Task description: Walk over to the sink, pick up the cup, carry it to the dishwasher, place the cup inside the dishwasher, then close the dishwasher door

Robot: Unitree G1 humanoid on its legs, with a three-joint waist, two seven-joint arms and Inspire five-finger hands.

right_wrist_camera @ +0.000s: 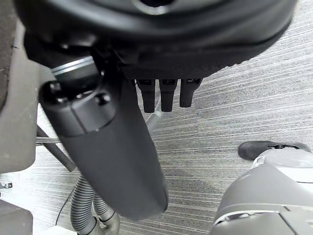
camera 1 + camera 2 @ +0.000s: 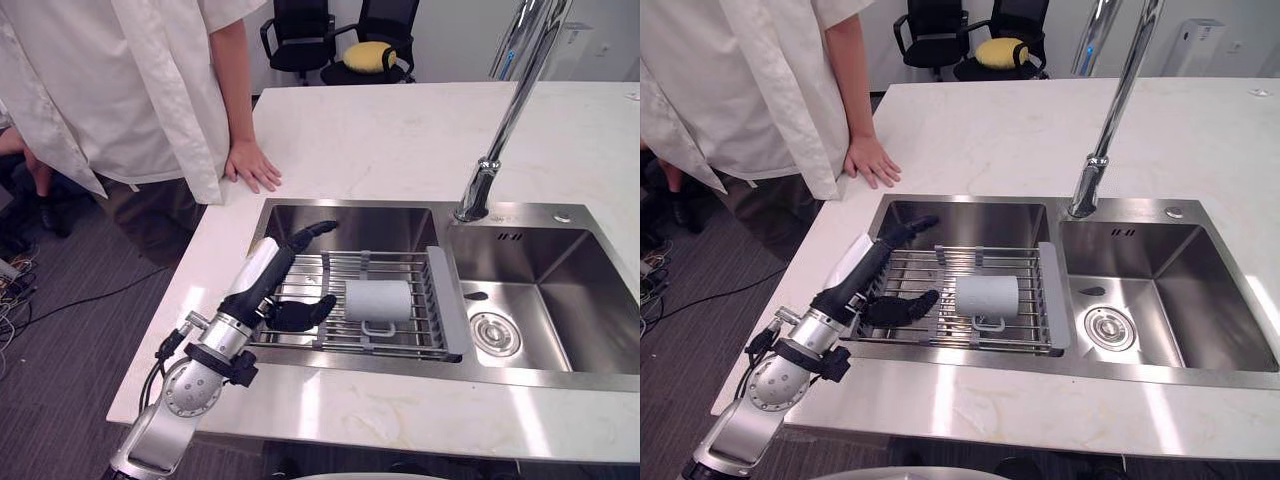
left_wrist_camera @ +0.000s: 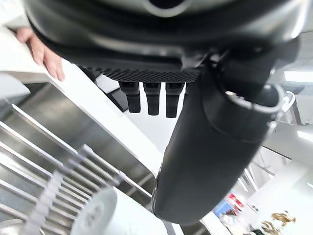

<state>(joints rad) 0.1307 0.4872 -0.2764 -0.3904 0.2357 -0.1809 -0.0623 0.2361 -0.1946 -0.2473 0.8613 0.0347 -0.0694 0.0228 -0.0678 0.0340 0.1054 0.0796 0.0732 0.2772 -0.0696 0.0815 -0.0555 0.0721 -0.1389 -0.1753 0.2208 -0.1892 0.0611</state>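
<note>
A white cup (image 2: 378,300) lies on its side on a wire rack (image 2: 400,342) set across the left basin of the steel sink (image 2: 560,378); its handle faces the front. My left hand (image 2: 275,275) reaches over the rack's left end, open, fingers stretched toward the basin's back wall. Its thumb points at the cup's base, a short gap away. In the left wrist view the cup (image 3: 98,215) shows just past the thumb (image 3: 205,147). My right hand (image 1: 112,161) hangs open above grey carpet in the right wrist view.
A tall chrome faucet (image 2: 500,130) rises behind the sink, between the basins. A person in a white coat stands at the counter's left edge, one hand (image 2: 252,165) resting on the white countertop (image 2: 400,130). Black office chairs (image 2: 300,35) stand beyond.
</note>
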